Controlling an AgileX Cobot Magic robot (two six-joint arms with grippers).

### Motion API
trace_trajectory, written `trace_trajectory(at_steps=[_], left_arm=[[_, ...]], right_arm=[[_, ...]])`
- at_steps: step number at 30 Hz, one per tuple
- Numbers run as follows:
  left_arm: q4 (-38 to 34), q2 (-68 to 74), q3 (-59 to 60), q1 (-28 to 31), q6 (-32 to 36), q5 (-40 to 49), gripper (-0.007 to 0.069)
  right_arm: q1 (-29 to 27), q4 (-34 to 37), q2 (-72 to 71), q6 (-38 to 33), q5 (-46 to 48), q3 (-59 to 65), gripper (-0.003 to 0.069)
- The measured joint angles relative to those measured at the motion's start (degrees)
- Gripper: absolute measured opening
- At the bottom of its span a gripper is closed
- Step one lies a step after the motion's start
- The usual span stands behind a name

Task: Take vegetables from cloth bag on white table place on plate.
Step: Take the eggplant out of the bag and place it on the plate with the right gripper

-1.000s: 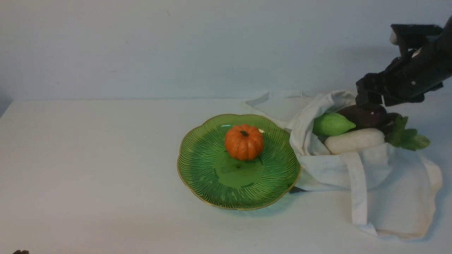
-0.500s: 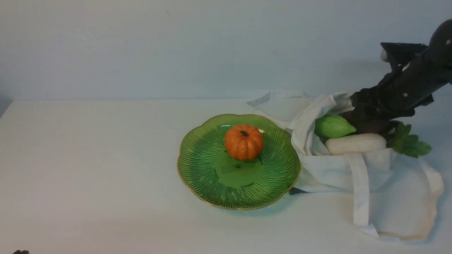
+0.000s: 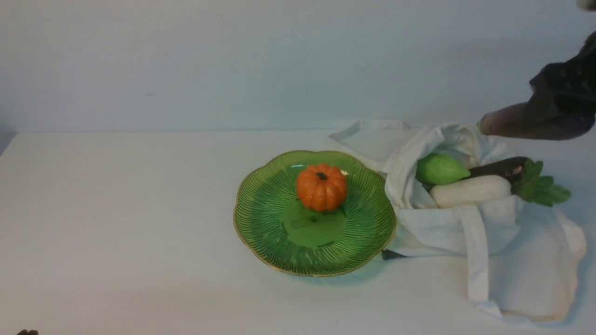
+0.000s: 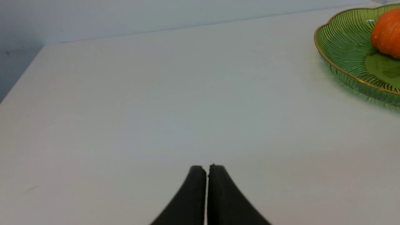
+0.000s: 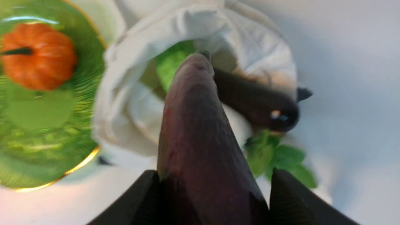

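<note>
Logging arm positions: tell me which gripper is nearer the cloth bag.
Right. The right gripper holds an eggplant just above the cloth bag; the left gripper is far off, beyond the plate.

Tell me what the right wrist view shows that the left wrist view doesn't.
Only the right wrist view: the right gripper shut on a long dark purple eggplant, plus the white cloth bag with a second eggplant, a pale green fruit and green leaves. Only the left wrist view: the left gripper, shut and empty. Both: the ribbed green glass plate, the orange pumpkin on it, the white table.
</note>
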Motion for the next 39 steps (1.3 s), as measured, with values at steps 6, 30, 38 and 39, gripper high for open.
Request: trace_trajectory(at_steps=[6, 30, 38, 39], left_arm=[[0.0, 0.0, 0.0, 0.0, 0.0, 0.0, -0.0005], [0.0, 0.0, 0.0, 0.0, 0.0, 0.0, -0.0005], [0.0, 0.0, 0.0, 0.0, 0.0, 0.0, -0.0005], [0.0, 0.0, 0.0, 0.0, 0.0, 0.0, -0.0005]], right_arm=[[5.2, 14.05, -1.94, -4.88, -3.34, 2.26, 0.041], [31.36, 10.27, 25.57, -6.25, -42.28, 10.35, 0.0457], [31.36, 4.83, 24.62, -6.25, -34.15, 5.61, 0.0602], [31.36, 4.0, 23.68, -6.25, -30.35, 3.66, 0.0609]])
